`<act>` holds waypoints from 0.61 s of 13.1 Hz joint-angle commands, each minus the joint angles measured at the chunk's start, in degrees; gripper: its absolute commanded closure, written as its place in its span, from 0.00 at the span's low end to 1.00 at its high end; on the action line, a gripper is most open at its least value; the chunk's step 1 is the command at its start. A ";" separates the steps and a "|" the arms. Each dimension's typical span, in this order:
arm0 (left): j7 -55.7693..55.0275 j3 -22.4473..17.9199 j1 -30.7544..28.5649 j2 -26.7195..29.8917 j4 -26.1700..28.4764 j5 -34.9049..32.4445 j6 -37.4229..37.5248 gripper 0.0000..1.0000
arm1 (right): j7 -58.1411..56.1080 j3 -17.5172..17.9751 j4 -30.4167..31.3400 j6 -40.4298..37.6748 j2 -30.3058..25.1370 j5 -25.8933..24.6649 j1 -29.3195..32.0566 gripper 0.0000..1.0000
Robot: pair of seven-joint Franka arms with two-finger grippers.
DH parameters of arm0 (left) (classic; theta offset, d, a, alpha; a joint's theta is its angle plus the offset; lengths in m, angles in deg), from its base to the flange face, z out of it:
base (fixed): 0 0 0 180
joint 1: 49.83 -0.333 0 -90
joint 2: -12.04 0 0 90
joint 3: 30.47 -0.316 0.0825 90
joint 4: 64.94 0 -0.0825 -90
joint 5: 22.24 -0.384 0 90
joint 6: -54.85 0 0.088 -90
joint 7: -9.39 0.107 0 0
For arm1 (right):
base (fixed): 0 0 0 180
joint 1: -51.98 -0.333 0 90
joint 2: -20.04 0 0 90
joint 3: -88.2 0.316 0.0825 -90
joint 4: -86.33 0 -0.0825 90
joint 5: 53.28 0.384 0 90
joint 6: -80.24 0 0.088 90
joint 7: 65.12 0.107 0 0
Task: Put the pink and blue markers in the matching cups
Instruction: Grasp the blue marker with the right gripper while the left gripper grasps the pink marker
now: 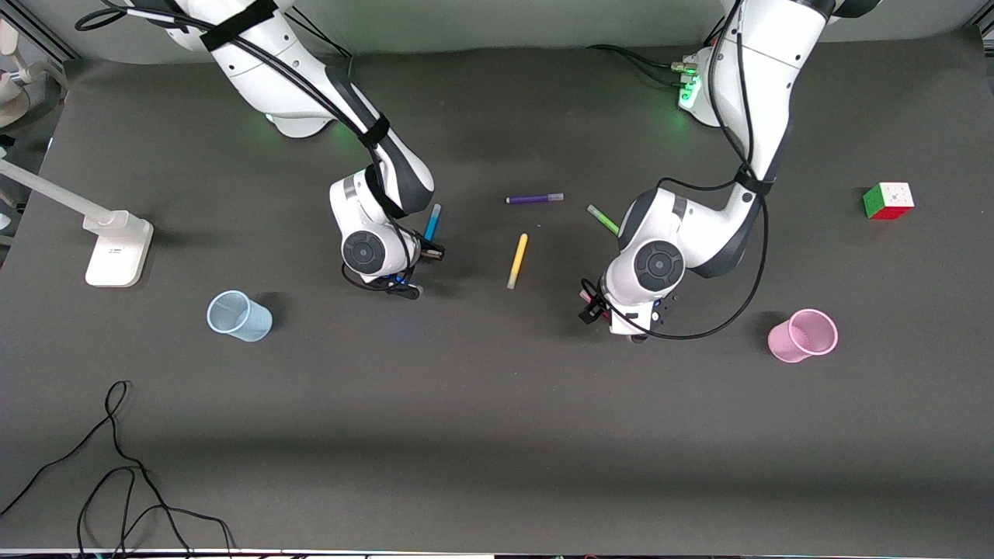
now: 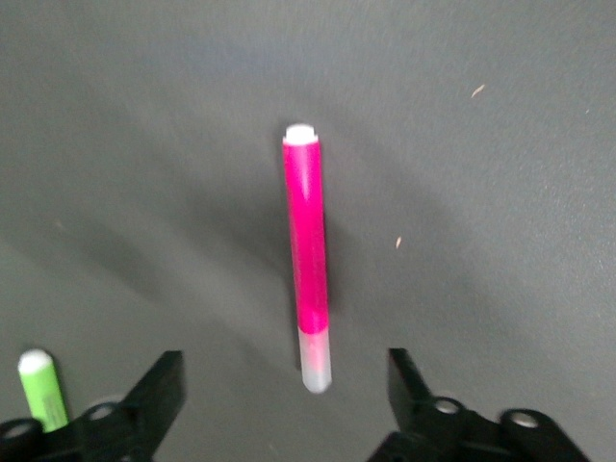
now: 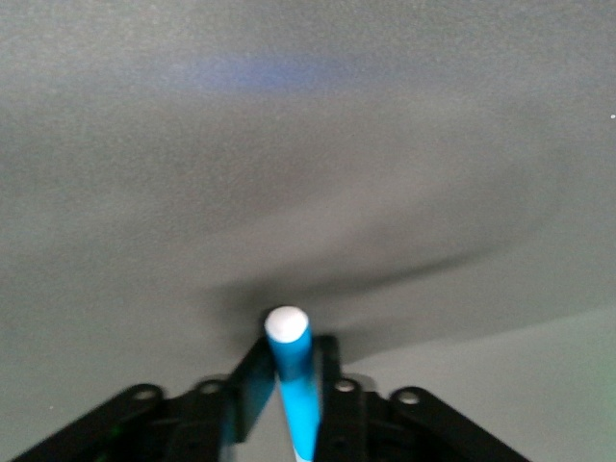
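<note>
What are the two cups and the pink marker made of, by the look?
Blue cup and pink cup: likely thin translucent plastic; the dark table shows faintly through the walls. Pink marker: probably glossy plastic barrel with a highlight streak along it and a frosted, semi-clear cap end.

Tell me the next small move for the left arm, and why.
Probably lower the left gripper and close on the pink marker. Its jaws stand open astride the marker's pale end, and the marker lies flat on the table, ungrasped. The right gripper is already shut on the blue marker.
</note>
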 commanded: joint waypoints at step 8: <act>-1.66 0.78 1.05 -3.50 0.36 3.51 -4.79 0.53 | -9.21 -12.66 -4.18 -13.96 -18.24 -4.77 1.42 1.00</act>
